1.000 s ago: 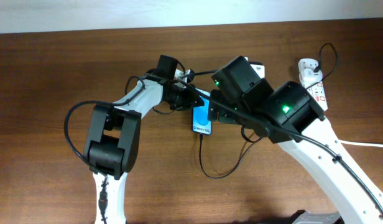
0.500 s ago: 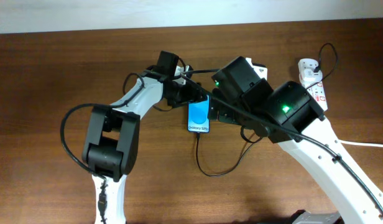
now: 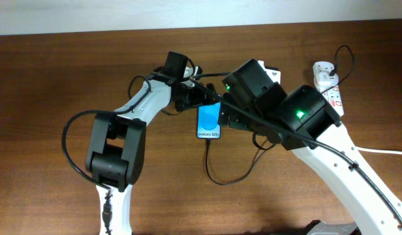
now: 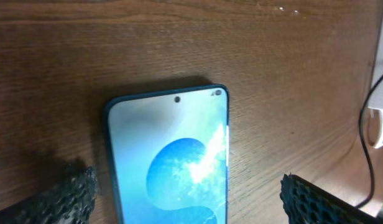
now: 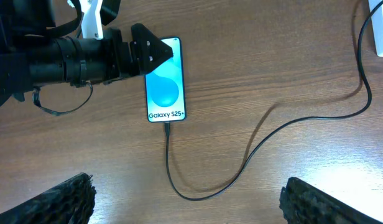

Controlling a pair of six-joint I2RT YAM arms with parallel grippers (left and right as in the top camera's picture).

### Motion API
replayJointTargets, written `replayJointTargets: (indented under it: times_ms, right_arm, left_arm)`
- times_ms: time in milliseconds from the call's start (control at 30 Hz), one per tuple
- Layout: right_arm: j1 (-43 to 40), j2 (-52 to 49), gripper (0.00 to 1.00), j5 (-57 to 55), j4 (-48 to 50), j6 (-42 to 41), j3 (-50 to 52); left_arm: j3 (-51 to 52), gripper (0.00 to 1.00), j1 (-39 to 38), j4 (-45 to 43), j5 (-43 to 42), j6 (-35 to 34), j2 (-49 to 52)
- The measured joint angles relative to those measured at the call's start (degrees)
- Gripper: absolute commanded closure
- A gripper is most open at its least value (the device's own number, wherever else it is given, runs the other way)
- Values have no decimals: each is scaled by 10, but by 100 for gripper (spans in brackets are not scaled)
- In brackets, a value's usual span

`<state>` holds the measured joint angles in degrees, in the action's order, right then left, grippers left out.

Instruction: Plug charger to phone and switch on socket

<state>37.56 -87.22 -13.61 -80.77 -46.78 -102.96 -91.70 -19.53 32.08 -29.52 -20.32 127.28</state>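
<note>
one phone [image 5: 165,81], one charger [image 5: 241,162], one socket [image 3: 330,83]

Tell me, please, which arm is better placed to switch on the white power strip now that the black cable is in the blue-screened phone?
Probably the right: its open hand is nearer the white power strip at the table's right edge. The left hand hovers open over the blue-screened phone.

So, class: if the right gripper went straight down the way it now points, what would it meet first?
Judging from its wrist view, the open right gripper faces the table; between its fingertips lies the charger cable loop, so probably that, then the wood. Depth is unclear.
</note>
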Motion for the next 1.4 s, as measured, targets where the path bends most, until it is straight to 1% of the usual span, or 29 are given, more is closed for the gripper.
replayJointTargets:
  times_ms: [233, 1133, 1400]
  right_arm:
    - [0, 0, 1, 0, 0, 0, 0]
    - [0, 0, 1, 0, 0, 0, 0]
    - [0, 0, 1, 0, 0, 0, 0]
  left_arm:
    - [-1, 0, 0, 1, 17, -3, -1]
    - [-1, 1, 0, 4, 33, -5, -3]
    - [-4, 1, 0, 12, 45, -18, -3]
